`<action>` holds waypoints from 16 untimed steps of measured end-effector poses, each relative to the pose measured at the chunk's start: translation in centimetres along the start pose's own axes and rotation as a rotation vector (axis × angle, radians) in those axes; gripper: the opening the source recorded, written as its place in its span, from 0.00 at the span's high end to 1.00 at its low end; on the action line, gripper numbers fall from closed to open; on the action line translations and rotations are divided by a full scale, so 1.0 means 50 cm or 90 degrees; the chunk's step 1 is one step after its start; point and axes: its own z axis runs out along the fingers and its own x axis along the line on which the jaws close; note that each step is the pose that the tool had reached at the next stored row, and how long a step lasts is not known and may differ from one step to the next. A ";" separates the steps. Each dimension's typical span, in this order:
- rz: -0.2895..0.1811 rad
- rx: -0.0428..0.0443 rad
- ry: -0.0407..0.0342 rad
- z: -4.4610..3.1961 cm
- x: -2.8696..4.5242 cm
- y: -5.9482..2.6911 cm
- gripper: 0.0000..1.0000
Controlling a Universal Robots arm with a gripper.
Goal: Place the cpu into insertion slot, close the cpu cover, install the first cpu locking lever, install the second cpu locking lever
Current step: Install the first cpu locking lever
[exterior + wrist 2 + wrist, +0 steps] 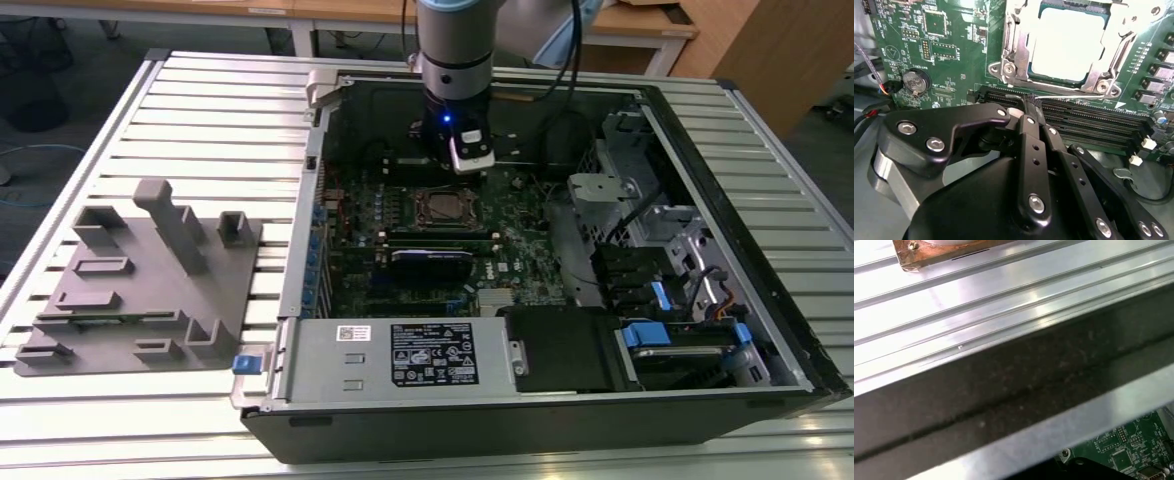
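Second wrist view: cpu under cpu cover.

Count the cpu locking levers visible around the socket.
1: a thin wire lever along the edge of the insertion slot facing the memory slots, its end at the gripper tips. Another may be hidden by the cpu cover.

Even, bright overhead light is seen in the exterior view, with the case interior left dim. Strong glare is thrown off the cpu in the second wrist view. The gripper, toward six o'clock, is sharp.
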 end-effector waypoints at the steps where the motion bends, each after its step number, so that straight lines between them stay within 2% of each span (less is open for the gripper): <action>1: 0.000 0.0000 -0.0001 0.000 0.001 0.000 0.90; 3: 0.000 0.0023 -0.0010 0.000 0.002 0.000 0.90; 4: -0.001 0.0067 -0.0027 0.001 0.002 0.000 0.90; 7: -0.004 0.0244 -0.0099 0.003 0.002 -0.001 0.90; 8: -0.004 0.0277 -0.0113 0.004 0.002 -0.001 0.90; 16: -0.002 0.0282 -0.0118 0.006 0.005 0.007 0.90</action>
